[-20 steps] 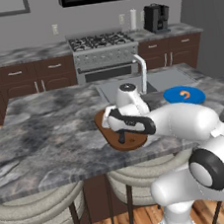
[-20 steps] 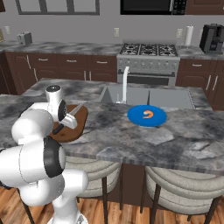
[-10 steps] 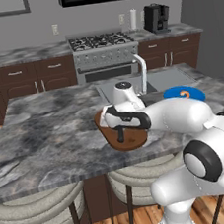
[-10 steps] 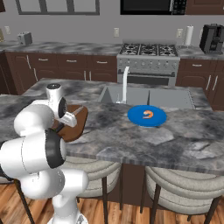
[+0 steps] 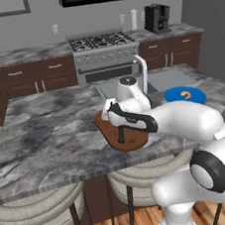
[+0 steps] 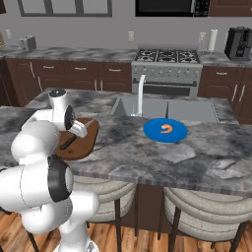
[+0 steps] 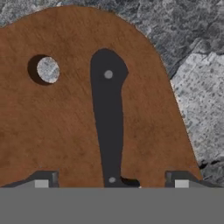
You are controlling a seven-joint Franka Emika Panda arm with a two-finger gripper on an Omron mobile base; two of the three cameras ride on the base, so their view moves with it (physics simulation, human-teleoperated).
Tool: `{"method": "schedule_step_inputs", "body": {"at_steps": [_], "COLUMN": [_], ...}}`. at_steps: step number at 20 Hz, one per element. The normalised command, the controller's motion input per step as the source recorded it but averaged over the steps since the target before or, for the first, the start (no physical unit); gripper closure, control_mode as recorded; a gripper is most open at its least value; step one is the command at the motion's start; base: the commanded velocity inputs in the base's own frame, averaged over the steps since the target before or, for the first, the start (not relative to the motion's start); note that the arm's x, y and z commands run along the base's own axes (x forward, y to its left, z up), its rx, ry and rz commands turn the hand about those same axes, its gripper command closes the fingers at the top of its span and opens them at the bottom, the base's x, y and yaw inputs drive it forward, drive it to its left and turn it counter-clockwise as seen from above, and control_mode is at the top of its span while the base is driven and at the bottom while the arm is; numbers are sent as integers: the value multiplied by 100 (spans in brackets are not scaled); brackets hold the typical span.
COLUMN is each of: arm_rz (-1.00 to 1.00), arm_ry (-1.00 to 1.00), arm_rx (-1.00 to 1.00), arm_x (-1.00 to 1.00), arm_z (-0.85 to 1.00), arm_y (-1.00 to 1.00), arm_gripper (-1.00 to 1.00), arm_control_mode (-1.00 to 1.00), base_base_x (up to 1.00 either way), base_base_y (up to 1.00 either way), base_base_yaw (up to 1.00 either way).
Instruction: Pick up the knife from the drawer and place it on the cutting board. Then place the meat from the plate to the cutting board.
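The small black-handled knife [image 7: 108, 127] lies flat on the oval brown wooden cutting board [image 7: 57, 127], jaws spread wide either side — half done. The orange-red curved meat [image 6: 168, 129] (at the board's 3 o'clock) waits on the round blue plate [image 6: 153, 133].

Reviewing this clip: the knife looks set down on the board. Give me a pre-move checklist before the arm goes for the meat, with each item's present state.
1. Knife lies flat on the cutting board, black handle fully on the wood: ok.
2. Gripper open, its tips standing wide apart either side of the handle: ok.
3. Blade fully on the board: cannot tell, it runs out of the hand view at the bottom.
4. Meat sits on the blue plate, untouched: ok.
5. Path from board to plate: the faucet stands behind it by the sink, not across it: ok.
6. Gripper lifted clear of the knife: not ok, it hangs low just above the handle.
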Motion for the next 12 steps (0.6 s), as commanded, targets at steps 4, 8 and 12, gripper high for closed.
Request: {"method": "schedule_step_inputs", "body": {"at_steps": [4,8,12], "arm_rz": [-76,-96,-92], "arm_ry": [-7,-5,-8], "arm_rx": [-2,-3,3], "arm_x": [0,0,-3], "arm_z": [24,48,78], "arm_y": [-3,1,0], "arm_gripper": [-100,-100,-100], "arm_control_mode": [-100,-100,-100], "base_base_x": [0,0,0], "base_base_y": [0,0,0], "base_base_yaw": [0,0,0]}}
